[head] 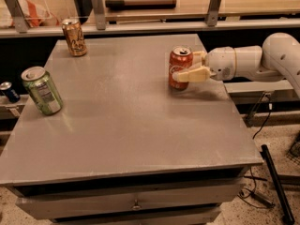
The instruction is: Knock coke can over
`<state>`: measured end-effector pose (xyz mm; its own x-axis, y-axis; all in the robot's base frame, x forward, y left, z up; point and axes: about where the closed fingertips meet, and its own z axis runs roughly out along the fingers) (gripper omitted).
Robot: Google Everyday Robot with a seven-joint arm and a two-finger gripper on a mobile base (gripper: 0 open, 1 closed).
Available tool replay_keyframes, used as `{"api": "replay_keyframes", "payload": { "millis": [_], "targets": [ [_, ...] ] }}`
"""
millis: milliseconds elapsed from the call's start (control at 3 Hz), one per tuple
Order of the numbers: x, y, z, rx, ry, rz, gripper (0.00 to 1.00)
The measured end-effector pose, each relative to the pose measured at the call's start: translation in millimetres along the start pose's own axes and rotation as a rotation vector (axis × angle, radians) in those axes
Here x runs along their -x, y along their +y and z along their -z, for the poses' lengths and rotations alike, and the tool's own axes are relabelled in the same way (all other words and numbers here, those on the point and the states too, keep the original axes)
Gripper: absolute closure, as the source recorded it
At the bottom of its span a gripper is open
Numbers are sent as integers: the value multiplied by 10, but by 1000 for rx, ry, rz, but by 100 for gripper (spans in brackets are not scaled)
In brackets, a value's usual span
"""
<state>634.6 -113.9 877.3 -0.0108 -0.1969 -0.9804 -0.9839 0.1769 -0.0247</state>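
The coke can (180, 62), red-orange with white script and a silver top, stands upright on the grey table (126, 125) near its far right edge. My gripper (185, 65) reaches in from the right on a white arm (253, 62). It is closing, with the can between its fingers. The near finger (194, 74) lies across the can's front at mid-height, and the far finger (198, 56) sits behind the can's upper right side.
A gold-brown can (74, 36) stands at the table's far left corner. A green can (42, 90) stands tilted near the left edge. A small blue can (9, 92) sits off the table at the left. A shelf rail (154, 26) runs behind the table.
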Motion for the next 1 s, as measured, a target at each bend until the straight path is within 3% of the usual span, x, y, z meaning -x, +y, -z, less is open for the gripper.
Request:
{"api": "replay_keyframes", "payload": {
  "millis": [333,667,1000],
  "targets": [
    [154,-31,129,-43,0,61,100],
    [413,-4,288,-92,39,198,100],
    [654,164,296,-64,131,414,100]
  ]
}}
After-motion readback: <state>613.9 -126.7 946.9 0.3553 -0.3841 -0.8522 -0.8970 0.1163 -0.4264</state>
